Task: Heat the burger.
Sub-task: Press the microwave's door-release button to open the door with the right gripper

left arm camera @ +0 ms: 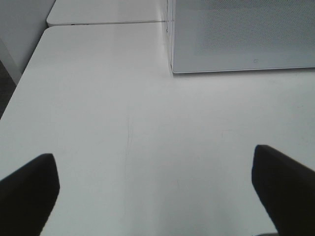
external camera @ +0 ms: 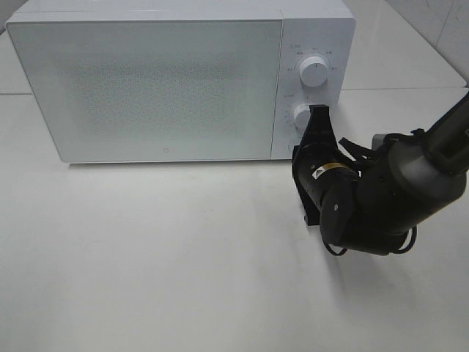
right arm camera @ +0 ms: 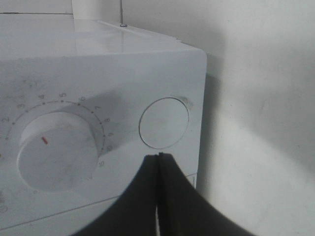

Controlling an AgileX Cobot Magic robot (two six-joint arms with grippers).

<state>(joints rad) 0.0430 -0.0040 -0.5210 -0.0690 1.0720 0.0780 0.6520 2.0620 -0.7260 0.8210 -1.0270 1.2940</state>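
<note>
The burger is out of view. The white microwave point(external camera: 168, 81) stands at the back with its door shut, and its frosted front hides the inside. My right gripper point(external camera: 296, 154) is shut and empty, with its tips at the lower part of the control panel. In the right wrist view the shut tips point(right arm camera: 158, 158) sit at the edge of a round button point(right arm camera: 164, 123), beside the numbered dial point(right arm camera: 59, 152). My left gripper point(left arm camera: 157, 196) is open and empty over bare table, well short of the microwave's left front corner point(left arm camera: 173, 69).
Two dials point(external camera: 315, 71) point(external camera: 300, 115) sit on the microwave's right side. The right arm point(external camera: 396, 183) reaches in from the right edge over the white table point(external camera: 161, 257). A table seam point(left arm camera: 98, 23) runs behind the left side.
</note>
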